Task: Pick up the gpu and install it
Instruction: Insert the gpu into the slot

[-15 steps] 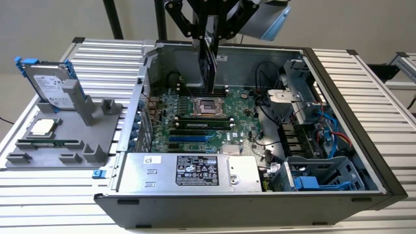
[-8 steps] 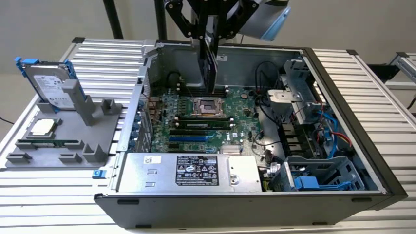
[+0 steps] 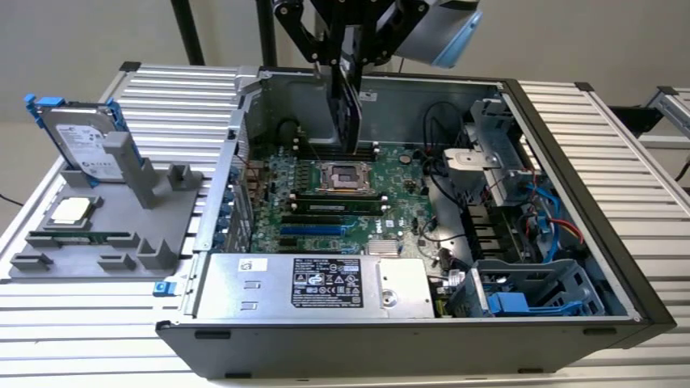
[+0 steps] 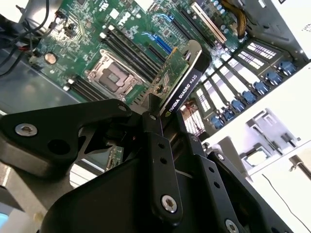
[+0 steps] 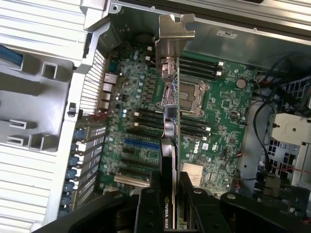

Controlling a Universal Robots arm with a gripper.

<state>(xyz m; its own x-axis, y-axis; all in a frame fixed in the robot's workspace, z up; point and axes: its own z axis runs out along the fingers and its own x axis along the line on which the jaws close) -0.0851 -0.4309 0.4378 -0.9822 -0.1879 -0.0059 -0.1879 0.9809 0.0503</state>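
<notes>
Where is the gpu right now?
In the exterior view the gpu hangs upright in the shut gripper, inside the open computer case, over the motherboard near the CPU socket.

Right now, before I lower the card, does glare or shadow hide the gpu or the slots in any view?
Exterior view: even light; the gpu, shut in the gripper, reads as a dark slab over the motherboard. Second wrist view: white washout beyond the case wall, a sheen on the gpu's cooler edge, slots well lit. First wrist view: even light, silver bracket bright, slots unshadowed.
</notes>
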